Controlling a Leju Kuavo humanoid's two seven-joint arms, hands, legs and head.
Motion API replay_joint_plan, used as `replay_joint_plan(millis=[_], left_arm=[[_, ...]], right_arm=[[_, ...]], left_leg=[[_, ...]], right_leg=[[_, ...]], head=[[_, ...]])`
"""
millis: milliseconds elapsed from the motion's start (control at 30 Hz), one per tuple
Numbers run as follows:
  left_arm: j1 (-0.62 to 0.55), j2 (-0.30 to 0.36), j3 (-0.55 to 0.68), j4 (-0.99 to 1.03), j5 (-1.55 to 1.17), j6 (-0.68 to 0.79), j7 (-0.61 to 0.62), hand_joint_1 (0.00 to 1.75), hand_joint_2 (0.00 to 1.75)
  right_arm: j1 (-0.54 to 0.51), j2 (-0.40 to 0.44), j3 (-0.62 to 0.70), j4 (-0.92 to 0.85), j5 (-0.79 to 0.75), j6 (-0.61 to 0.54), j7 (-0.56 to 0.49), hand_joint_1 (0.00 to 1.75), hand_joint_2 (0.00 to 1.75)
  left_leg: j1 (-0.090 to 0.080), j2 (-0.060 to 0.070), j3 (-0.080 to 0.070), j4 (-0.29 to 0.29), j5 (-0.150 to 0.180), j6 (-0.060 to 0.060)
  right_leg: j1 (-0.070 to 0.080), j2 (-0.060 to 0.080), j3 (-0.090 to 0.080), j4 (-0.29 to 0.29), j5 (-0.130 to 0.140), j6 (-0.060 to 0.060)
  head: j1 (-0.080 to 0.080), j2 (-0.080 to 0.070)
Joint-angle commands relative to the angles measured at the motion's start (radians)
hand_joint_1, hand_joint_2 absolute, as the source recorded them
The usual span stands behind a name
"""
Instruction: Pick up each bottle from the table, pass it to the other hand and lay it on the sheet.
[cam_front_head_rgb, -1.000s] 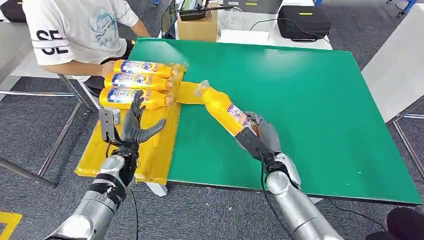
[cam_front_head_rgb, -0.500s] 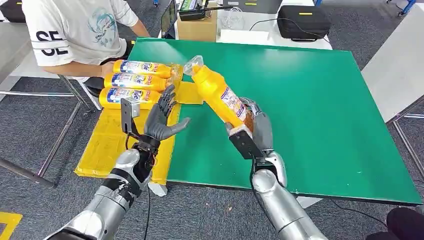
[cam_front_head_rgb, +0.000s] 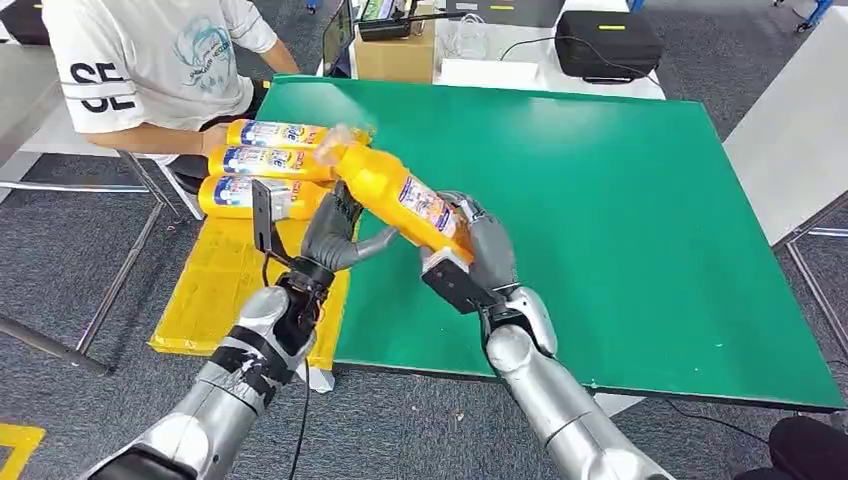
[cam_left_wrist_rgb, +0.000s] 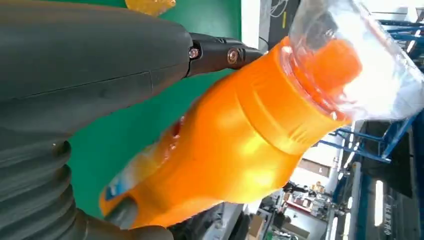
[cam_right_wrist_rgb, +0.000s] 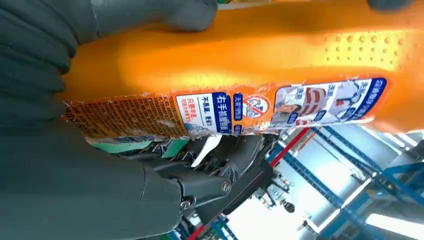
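One bottle in right hand, cap toward sheet

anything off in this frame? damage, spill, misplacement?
One oddity: the label on the held bottle is torn and ragged along its edge, seen from the right wrist. No spill is visible. The three bottles lie in a neat row on the yellow sheet. The handover between right hand and left hand looks normal.

- Three bottles are lying side by side, crowding the far end of the yellow sheet; its near part is lying bare.
- A person's arm is resting just left of them.
- The green bench is stretching open to the right.
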Motion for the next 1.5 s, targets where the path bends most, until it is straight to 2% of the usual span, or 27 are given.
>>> replay_joint_plan(millis=[33, 267, 433, 467, 600, 733, 767, 900, 933, 967, 1000, 1033, 1233, 1267, 1367, 1400, 1467, 1500], left_arm=[[-0.051, 0.015, -0.039, 0.036, 0.001, 0.001, 0.008, 0.0, 1.75], [-0.06, 0.011, -0.035, 0.044, 0.025, -0.008, 0.019, 0.0, 1.75], [-0.062, 0.01, -0.027, 0.059, 0.06, -0.02, 0.037, 0.0, 1.75], [-0.062, 0.01, -0.024, 0.061, 0.068, -0.025, 0.039, 0.0, 1.75], [-0.055, 0.002, 0.011, 0.067, 0.176, -0.106, 0.083, 0.0, 1.75], [-0.038, 0.004, 0.027, 0.042, 0.215, -0.098, 0.084, 0.0, 1.75], [-0.035, 0.001, 0.034, 0.038, 0.232, -0.106, 0.088, 1.75, 1.75], [-0.019, 0.003, 0.038, 0.008, 0.242, -0.084, 0.077, 1.75, 1.75], [-0.016, 0.001, 0.045, 0.002, 0.249, -0.078, 0.07, 1.75, 1.75], [-0.014, 0.0, 0.048, -0.001, 0.252, -0.073, 0.069, 1.75, 1.75], [-0.013, 0.0, 0.05, -0.004, 0.251, -0.068, 0.065, 1.75, 1.75], [-0.01, 0.001, 0.053, -0.009, 0.25, -0.061, 0.063, 1.75, 1.75], [-0.008, -0.002, 0.071, -0.01, 0.26, -0.038, 0.052, 1.75, 1.75], [-0.011, 0.009, 0.057, -0.013, 0.204, 0.013, -0.001, 1.75, 1.75], [-0.019, 0.02, 0.049, -0.007, 0.152, 0.046, -0.037, 1.75, 1.75], [-0.031, 0.039, 0.017, -0.001, 0.039, 0.137, -0.107, 1.75, 1.75], [-0.051, 0.051, 0.001, 0.031, -0.098, 0.26, -0.139, 1.75, 1.75], [-0.066, 0.058, -0.003, 0.063, -0.169, 0.316, -0.155, 1.75, 1.75]], right_arm=[[-0.077, -0.001, 0.062, 0.109, 0.0, 0.007, 0.004, 1.75, 1.75], [-0.104, 0.025, 0.116, 0.17, 0.065, 0.005, 0.029, 1.75, 1.75], [-0.11, 0.032, 0.128, 0.196, 0.055, 0.013, 0.015, 1.75, 1.75], [-0.111, 0.031, 0.132, 0.197, 0.058, 0.014, 0.013, 1.75, 1.75], [-0.124, 0.026, 0.178, 0.22, 0.132, -0.038, 0.038, 1.75, 1.75], [-0.133, 0.031, 0.212, 0.25, 0.2, -0.081, 0.065, 1.75, 1.75], [-0.132, 0.032, 0.211, 0.25, 0.198, -0.081, 0.063, 1.75, 1.75], [-0.121, 0.034, 0.187, 0.236, 0.164, -0.07, 0.063, 1.75, 1.75], [-0.118, 0.034, 0.179, 0.232, 0.147, -0.053, 0.064, 1.38, 1.75], [-0.118, 0.031, 0.178, 0.23, 0.149, -0.057, 0.067, 0.44, 1.75], [-0.115, 0.031, 0.176, 0.229, 0.15, -0.062, 0.071, 0.44, 1.75], [-0.11, 0.032, 0.166, 0.226, 0.134, -0.05, 0.071, 0.03, 1.75], [-0.078, 0.025, 0.105, 0.181, 0.07, -0.072, 0.057, 0.0, 1.75], [-0.066, 0.018, 0.083, 0.158, 0.055, -0.095, 0.053, 0.0, 1.75], [-0.045, 0.011, 0.045, 0.111, 0.019, -0.112, 0.037, 0.0, 1.75], [-0.03, 0.004, 0.022, 0.074, -0.007, -0.112, 0.026, 0.0, 1.75], [0.003, -0.007, -0.019, 0.001, -0.039, -0.124, 0.023, 0.0, 1.75], [0.019, -0.019, -0.034, -0.039, -0.051, -0.113, 0.024, 0.0, 1.75]], left_leg=[[0.001, 0.001, 0.003, 0.0, -0.002, -0.001], [0.001, 0.002, 0.004, 0.0, -0.002, -0.001], [0.001, 0.001, 0.003, 0.0, -0.001, -0.001], [0.002, 0.001, 0.006, 0.001, -0.003, -0.002], [0.001, 0.002, 0.006, 0.0, -0.003, -0.001], [0.001, 0.002, 0.008, 0.001, -0.004, -0.002], [0.001, 0.002, 0.005, 0.0, -0.003, -0.001], [0.002, 0.002, 0.007, 0.0, -0.003, -0.002], [0.001, 0.001, 0.003, 0.0, -0.001, -0.001], [0.001, 0.001, 0.006, 0.0, -0.003, -0.002], [0.001, 0.001, 0.004, 0.0, -0.002, -0.001], [0.002, 0.003, 0.007, 0.001, -0.004, -0.002], [0.001, 0.001, 0.004, 0.0, -0.002, -0.001], [0.001, 0.001, 0.007, 0.001, -0.004, -0.002], [0.001, 0.0, 0.004, 0.0, -0.002, -0.001], [0.002, 0.001, 0.007, 0.001, -0.004, -0.002], [0.001, 0.0, 0.002, 0.0, -0.001, -0.001], [0.002, -0.001, 0.005, 0.001, -0.002, -0.002]], right_leg=[[0.001, 0.0, 0.003, 0.0, -0.001, -0.001], [0.001, 0.001, 0.004, 0.0, -0.001, -0.002], [0.001, 0.0, 0.003, 0.0, -0.001, -0.001], [0.002, 0.0, 0.007, 0.0, -0.003, -0.003], [0.001, 0.0, 0.005, 0.0, -0.002, -0.002], [0.002, 0.001, 0.007, 0.0, -0.003, -0.002], [0.001, 0.001, 0.005, 0.0, -0.002, -0.002], [0.002, 0.0, 0.007, 0.0, -0.003, -0.003], [0.001, 0.0, 0.003, -0.001, -0.001, -0.002], [0.002, -0.001, 0.007, 0.0, -0.003, -0.002], [0.001, 0.0, 0.004, 0.0, -0.002, -0.002], [0.002, 0.001, 0.007, 0.0, -0.003, -0.002], [0.001, 0.0, 0.004, -0.001, -0.002, -0.001], [0.001, 0.0, 0.007, 0.0, -0.003, -0.002], [0.001, -0.001, 0.004, 0.0, -0.002, -0.002], [0.002, -0.001, 0.007, 0.001, -0.004, -0.003], [0.001, -0.001, 0.002, 0.0, -0.001, -0.001], [0.002, -0.002, 0.005, 0.001, -0.003, -0.002]], head=[[0.0, 0.0], [0.0, 0.0], [0.0, 0.0], [0.0, 0.0], [0.0, 0.0], [0.0, 0.0], [0.0, 0.0], [0.0, 0.0], [0.0, 0.0], [0.001, 0.0], [0.0, 0.0], [0.0, 0.0], [0.0, 0.0], [0.0, 0.0], [0.0, 0.0], [0.0, 0.0], [0.0, 0.0], [0.0, 0.0]])
